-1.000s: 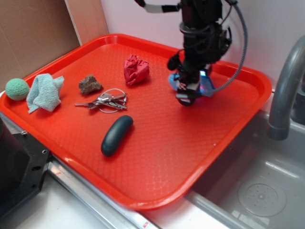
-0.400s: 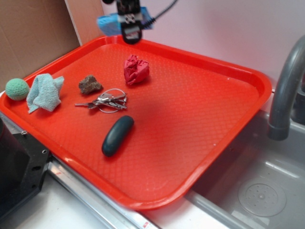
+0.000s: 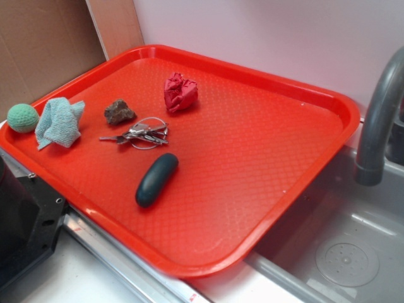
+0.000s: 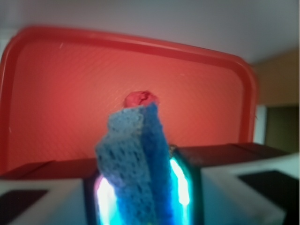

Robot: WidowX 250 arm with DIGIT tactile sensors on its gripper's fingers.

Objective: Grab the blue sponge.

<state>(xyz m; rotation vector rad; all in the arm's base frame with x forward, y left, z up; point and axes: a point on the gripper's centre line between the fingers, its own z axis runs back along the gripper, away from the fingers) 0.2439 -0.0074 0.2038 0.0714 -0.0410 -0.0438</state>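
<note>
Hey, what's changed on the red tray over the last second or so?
The end effector lifted the blue sponge off the right side of the tray, swung up and left, then rose out of the exterior view. The wrist view shows the sponge clamped between its fingers. The keys, rock, red wad, cloth, green ball and dark oval stayed put.

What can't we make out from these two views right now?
- Exterior: the hand and the blue sponge are out of frame, so their height above the tray is unknown.
- Wrist: the sponge fills the foreground, hiding the lower part of the red crumpled object; the hand is cut off by the bottom edge.
- Wrist: blurred; keys and cloth don't appear, and only a bit of the rock does.
- Exterior: the faucet is cut off at the right.
</note>
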